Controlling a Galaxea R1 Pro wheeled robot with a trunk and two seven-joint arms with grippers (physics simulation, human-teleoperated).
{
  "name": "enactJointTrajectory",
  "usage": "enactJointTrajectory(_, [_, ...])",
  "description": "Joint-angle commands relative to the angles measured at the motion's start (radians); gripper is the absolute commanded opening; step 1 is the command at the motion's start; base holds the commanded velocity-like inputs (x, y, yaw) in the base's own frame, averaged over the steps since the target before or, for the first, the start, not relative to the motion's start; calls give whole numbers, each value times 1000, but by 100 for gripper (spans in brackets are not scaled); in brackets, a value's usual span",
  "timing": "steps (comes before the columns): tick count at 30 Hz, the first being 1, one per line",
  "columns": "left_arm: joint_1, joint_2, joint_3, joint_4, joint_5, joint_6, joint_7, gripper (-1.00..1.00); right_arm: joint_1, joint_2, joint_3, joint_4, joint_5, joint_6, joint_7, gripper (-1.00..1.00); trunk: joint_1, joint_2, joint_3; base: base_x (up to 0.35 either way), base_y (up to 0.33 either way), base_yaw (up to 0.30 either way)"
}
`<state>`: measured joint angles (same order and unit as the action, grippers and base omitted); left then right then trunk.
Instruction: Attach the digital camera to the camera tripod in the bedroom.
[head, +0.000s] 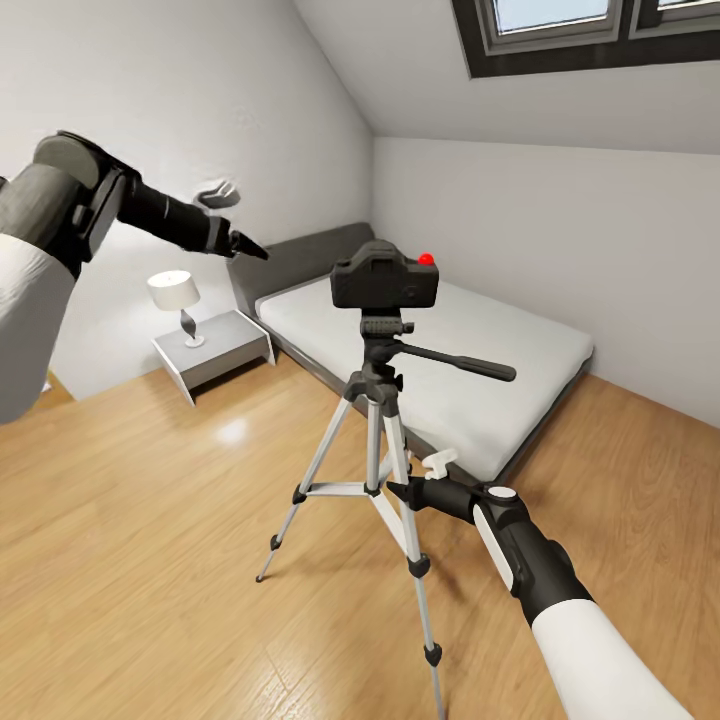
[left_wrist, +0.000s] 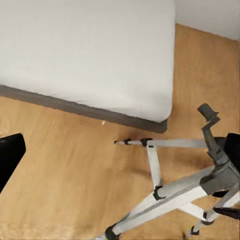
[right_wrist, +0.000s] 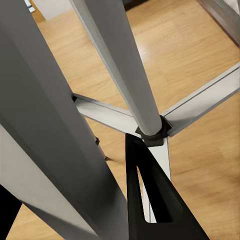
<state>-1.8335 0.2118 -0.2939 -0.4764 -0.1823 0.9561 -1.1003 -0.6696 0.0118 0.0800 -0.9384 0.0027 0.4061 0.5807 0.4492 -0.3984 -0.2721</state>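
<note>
Head view shows the left arm raised high and stretched forward toward the wall above the bed's headboard, its left pincer ending in dark fingertips drawn to a narrow point; whether it is clenched or released I cannot tell. The right arm reaches forward and low, its right pincer pushed in among the upper legs of the camera tripod, just beside the centre column. Right wrist view has one dark finger lying just beside the silver column, near the black collar where the leg braces meet; the other finger is cut off at the frame's corner, so the pincer looks spread, with a leg standing between the two fingers and no grip visible.

The digital camera sits upright on the tripod's black head, a chunky black body with a red dot on top. The long black handle juts out to the right below it. The tripod stands on the light wood floor, legs splayed, near the foot of the grey bed with its white mattress.

A bedside stand by the bed carries a small white-shaded lamp. Left wrist view looks down on the mattress corner and the tripod's legs.
</note>
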Motion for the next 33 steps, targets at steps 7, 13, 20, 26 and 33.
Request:
enactJointTrajectory(7, [150,26,4,425,-6,-90,346,100,0,2,0,6,93,1,2,-100,1,-2,-2,0,0,0])
enactJointTrajectory(13, [405,23,6,451,28,-236,560,100,0,2,0,6,93,1,2,-100,1,-2,-2,0,0,0])
enactJointTrajectory(20, [639,16,8,457,194,-330,694,100,-1,3,0,6,93,2,2,-100,1,-2,-2,0,0,0])
enactJointTrajectory(26, [815,39,8,460,395,-413,743,100,-1,3,0,7,92,2,2,-100,1,-2,-2,0,0,0])
enactJointTrajectory(33, [1006,59,5,471,549,-547,826,100,-1,-1,0,7,91,1,2,-100,1,-2,-2,0,0,0])
